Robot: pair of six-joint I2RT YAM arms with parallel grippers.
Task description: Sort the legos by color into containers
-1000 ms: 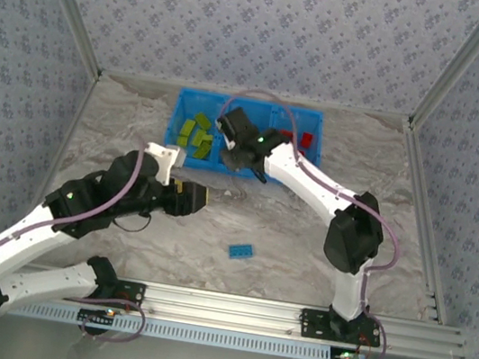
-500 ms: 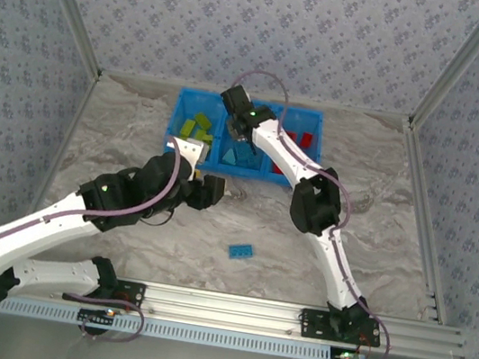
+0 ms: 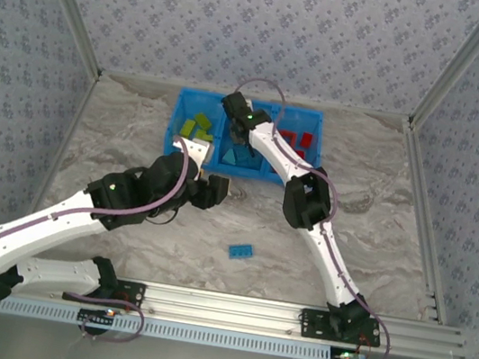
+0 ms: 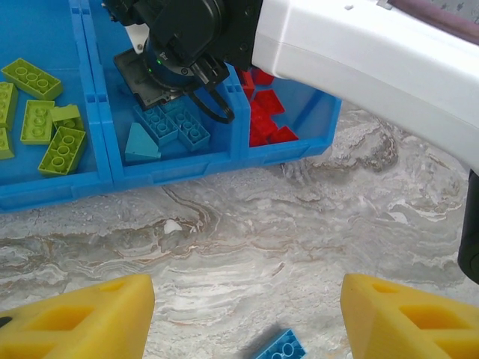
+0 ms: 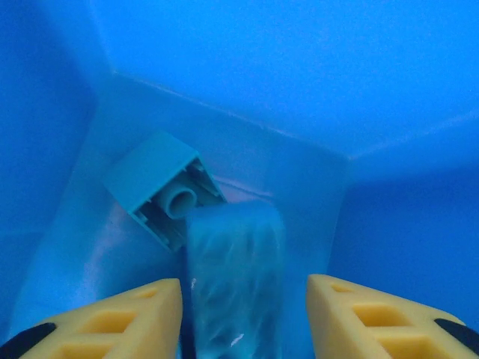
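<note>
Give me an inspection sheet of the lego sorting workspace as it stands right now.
Surface: marbled table, one loose light blue brick on it.
Job's things: blue bin; green bricks in the left compartment, light blue bricks in the middle, red bricks in the right.
Clutter: nothing seen.
Grippers: left gripper open, empty, over the table; right gripper open in the middle compartment, a blurred light blue brick between its fingers.
Cables: purple cables along both arms.
Surroundings: patterned walls, metal rail at the near edge.
</note>
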